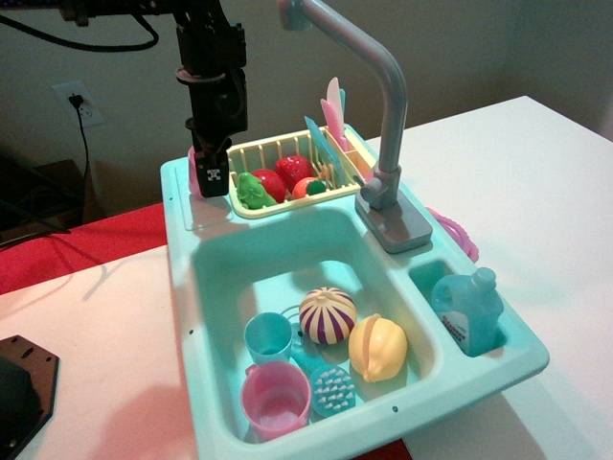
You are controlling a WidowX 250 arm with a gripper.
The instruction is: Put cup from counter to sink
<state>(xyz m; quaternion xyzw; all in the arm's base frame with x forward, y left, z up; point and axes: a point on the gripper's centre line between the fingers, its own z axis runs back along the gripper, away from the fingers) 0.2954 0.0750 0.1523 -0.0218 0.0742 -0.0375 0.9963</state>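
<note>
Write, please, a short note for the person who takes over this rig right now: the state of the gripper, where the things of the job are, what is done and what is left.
Gripper: down at the back-left corner of the flat teal plastic counter, in front of the small narrow pink plastic cup. Only a pink sliver shows beside the fingers, so I cannot tell whether they are shut on it.
Cup: at that corner, beside the yellow plastic rack; whether it rests on the ledge or is lifted cannot be seen.
Large deep teal plastic sink: holds other toys, not this cup.
Done: the approach.
Left: confirm the grasp, lift, carry forward over the basin, release.
</note>
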